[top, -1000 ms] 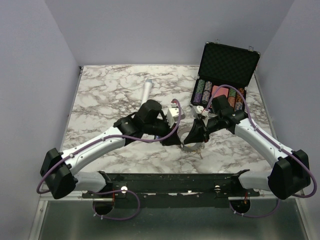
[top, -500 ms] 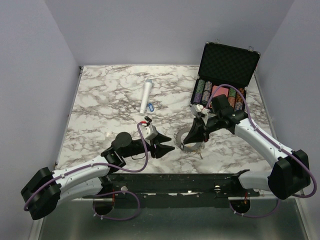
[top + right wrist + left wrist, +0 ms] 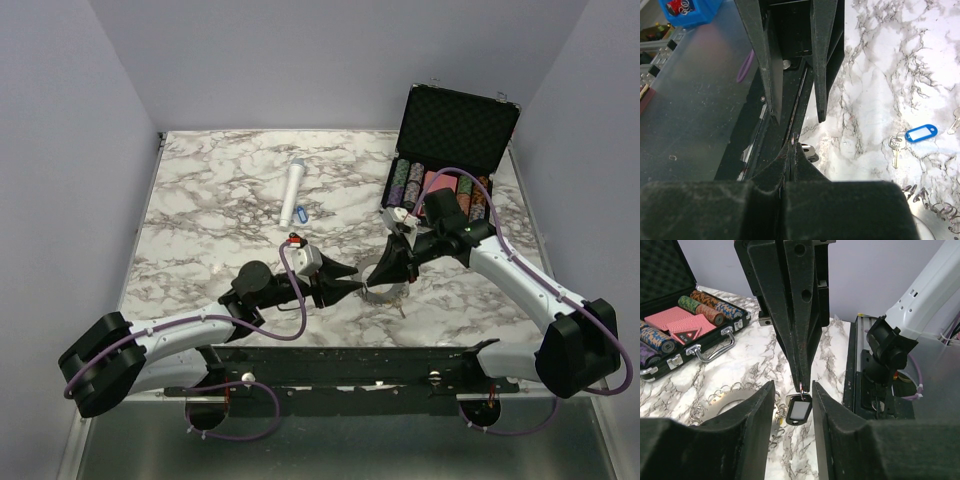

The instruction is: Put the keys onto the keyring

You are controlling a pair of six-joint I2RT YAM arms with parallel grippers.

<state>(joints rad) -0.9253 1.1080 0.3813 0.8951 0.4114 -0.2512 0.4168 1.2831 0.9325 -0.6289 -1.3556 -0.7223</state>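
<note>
My right gripper is shut on the small wire loop of a key with a black tag, which dangles below its fingertips well above the marble. In the left wrist view my left gripper stands open, one finger on each side of that black tag without touching it. The grey toothed keyring lies flat on the table below and just right of the tag, partly under the right gripper. In the right wrist view a second key with a blue tag lies loose on the marble, beyond the keyring.
An open black case of poker chips and cards stands at the back right. A white cylinder lies mid-table with the blue tag beside it. The black mounting rail runs along the near edge.
My left arm pulled back toward the near left, then swung right to meet the right gripper, its jaws widening around the hanging tag. The right arm has held still.
</note>
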